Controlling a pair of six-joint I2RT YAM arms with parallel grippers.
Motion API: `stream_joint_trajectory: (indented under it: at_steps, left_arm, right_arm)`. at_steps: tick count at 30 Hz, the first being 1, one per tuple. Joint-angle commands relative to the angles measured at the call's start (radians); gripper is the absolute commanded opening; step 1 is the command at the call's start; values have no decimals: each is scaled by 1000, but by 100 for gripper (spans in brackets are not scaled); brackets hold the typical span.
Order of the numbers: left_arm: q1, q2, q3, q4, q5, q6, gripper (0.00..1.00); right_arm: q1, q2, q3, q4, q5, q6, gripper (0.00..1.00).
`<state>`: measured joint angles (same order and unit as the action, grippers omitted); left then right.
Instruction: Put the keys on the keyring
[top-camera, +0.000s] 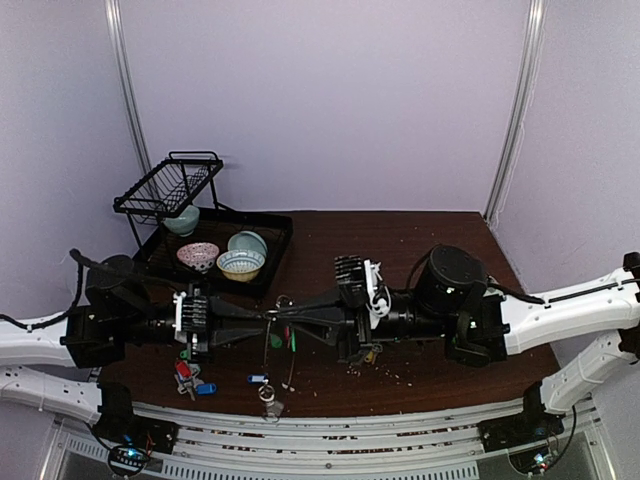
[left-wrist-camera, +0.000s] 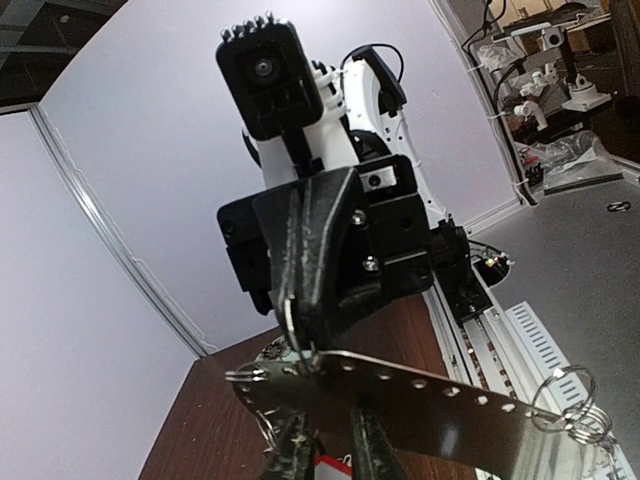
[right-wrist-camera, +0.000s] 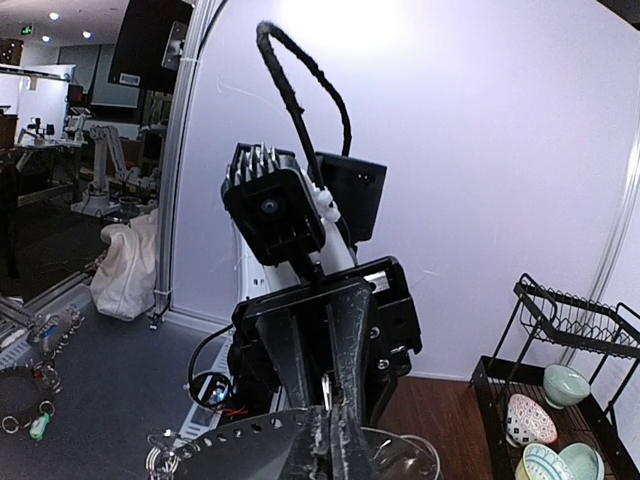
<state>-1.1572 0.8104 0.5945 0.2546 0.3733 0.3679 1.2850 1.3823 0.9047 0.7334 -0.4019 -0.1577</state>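
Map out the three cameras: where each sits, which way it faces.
Top external: above and behind the bases, looking down on the table; left arm and right arm meet mid-table.
Left wrist: on the left arm, facing the right tool; own fingers at bottom.
Right wrist: on the right arm, facing the left tool; own fingers at bottom.
Shared: both wrist views show the keyring, from opposite sides.

Silver keyring (left-wrist-camera: 420, 400), red and blue-tagged keys (top-camera: 184, 369)
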Motion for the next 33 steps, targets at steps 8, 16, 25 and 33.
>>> stream_joint_trajectory:
  at_steps: [8,16,25,33]
  left_arm:
    - [5,-47,4,147,44,-83,19]
    - [5,-39,3,194,-15,-129,22]
    - [5,-30,0,129,-8,-83,23]
    - [5,-20,6,80,-71,-67,17]
  right_arm:
    - [1,27,-6,190,17,46,0]
    - [2,57,24,155,-11,51,0]
    - [1,47,26,149,-13,51,0]
    - [1,22,16,136,-8,44,0]
